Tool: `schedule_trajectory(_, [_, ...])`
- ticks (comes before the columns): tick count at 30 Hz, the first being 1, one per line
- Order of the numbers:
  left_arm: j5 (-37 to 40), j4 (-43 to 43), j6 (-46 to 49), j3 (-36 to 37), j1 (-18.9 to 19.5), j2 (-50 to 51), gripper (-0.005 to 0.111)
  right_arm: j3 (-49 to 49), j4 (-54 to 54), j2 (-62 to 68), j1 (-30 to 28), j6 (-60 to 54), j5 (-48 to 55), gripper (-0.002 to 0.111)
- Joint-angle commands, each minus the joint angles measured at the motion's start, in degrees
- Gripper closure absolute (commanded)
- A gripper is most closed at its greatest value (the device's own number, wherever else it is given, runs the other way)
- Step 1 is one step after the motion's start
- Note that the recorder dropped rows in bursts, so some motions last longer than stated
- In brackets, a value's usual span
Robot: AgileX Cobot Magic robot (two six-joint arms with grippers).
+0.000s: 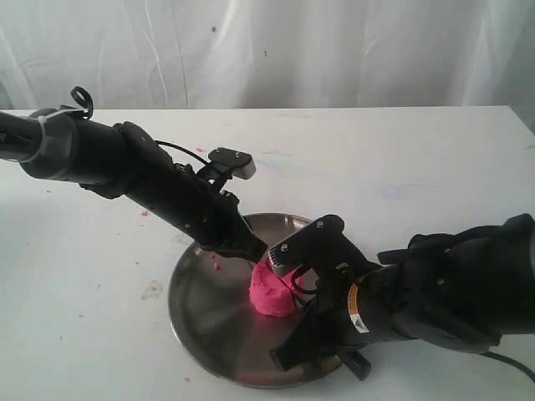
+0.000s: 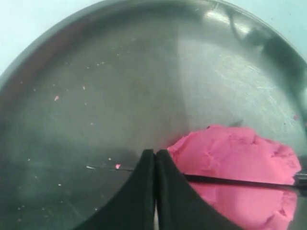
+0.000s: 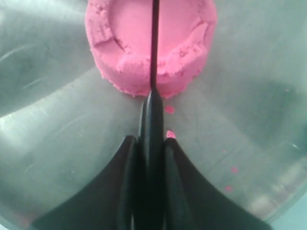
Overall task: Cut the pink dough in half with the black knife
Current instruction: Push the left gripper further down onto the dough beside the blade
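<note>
The pink dough (image 3: 182, 43) is one round lump with a dimpled top, lying on the steel plate (image 3: 57, 134). My right gripper (image 3: 149, 139) is shut on the handle of the black knife (image 3: 154, 48), whose thin blade runs across the middle of the lump's top. My left gripper (image 2: 155, 152) is shut with nothing between its fingers. It sits over the knife (image 2: 240, 182) blade at the edge of the dough (image 2: 240, 153). In the exterior view the left gripper (image 1: 255, 251) touches the far side of the dough (image 1: 272, 294) and the right gripper (image 1: 294, 334) is on its near side.
The round steel plate (image 1: 201, 301) lies on a white table (image 1: 401, 159), near its front edge. Tiny pink crumbs (image 3: 169, 109) dot the plate and the table to its left. A white curtain hangs behind the table.
</note>
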Motion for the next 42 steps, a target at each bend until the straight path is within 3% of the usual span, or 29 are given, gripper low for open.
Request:
schedule_trajectory(1, [2.51, -0.73, 0.07, -0.21, -0.40, 0.15, 0.107, 0.23, -0.80, 0.36, -0.16, -0.60, -0.95, 0.108])
schedule_trajectory(42, [2.85, 0.10, 0.08, 0.37, -0.40, 2.05, 0.107, 0.23, -0.80, 0.89, -0.16, -0.60, -1.40, 0.108])
